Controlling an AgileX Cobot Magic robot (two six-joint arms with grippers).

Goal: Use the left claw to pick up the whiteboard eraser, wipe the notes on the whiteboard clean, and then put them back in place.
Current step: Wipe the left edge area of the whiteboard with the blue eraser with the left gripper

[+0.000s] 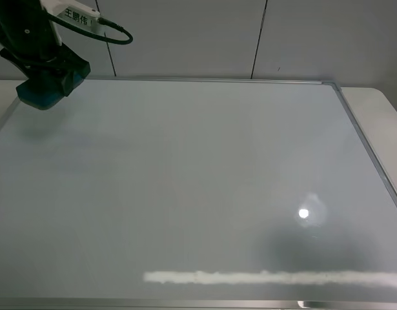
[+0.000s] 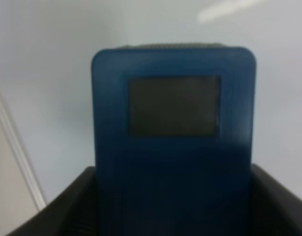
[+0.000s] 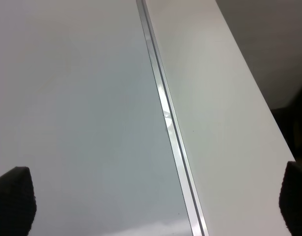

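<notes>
My left claw is at the far left corner of the whiteboard, shut on the teal-blue whiteboard eraser. The eraser hangs just above the board near its left frame edge. In the left wrist view the eraser fills the frame between my two black fingers, with a dark rectangle on its face. No notes show on the board; the surface looks plain white. My right gripper is open, its fingertips wide apart above the board's right frame. It is out of the exterior high view.
The white table shows beyond the board's right frame. A grey wall runs behind the board. A lamp glare spot and a bright reflected strip lie on the near part of the board.
</notes>
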